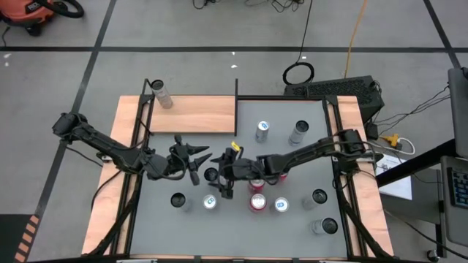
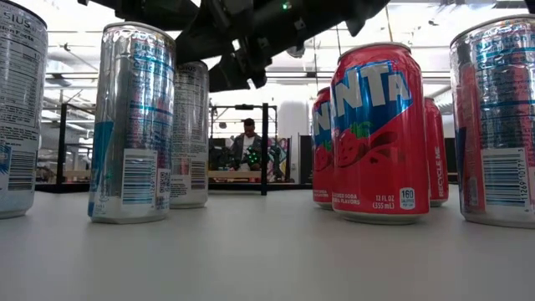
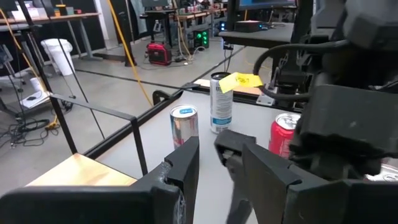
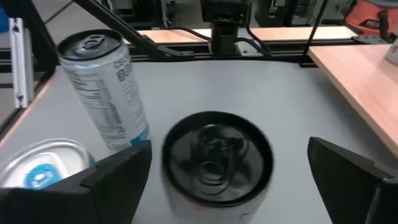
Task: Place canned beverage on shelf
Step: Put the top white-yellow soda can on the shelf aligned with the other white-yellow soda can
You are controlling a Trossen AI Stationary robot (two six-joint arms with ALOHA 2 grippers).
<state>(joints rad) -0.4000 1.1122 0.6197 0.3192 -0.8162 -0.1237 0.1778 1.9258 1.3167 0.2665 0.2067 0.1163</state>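
A black-topped can [image 4: 214,158] stands upright on the grey tabletop; it also shows in the high view [image 1: 211,175]. My right gripper [image 4: 230,146] is open, one finger on either side of this can's top, touching nothing; in the high view it [image 1: 219,177] is at the table's middle. My left gripper [image 1: 194,155] is mostly closed just left of that can, over the grey top near the shelf's near edge. The shelf [image 1: 194,113], a light wood board with black posts, is at the far left and bears one silver can [image 1: 161,93].
Several other cans stand on the table: two silver ones at the far middle [image 1: 263,131] [image 1: 298,133], red ones beside my right arm [image 1: 257,201], and more along the near side [image 1: 178,200] [image 1: 325,226]. A person [image 2: 247,138] sits beyond the table.
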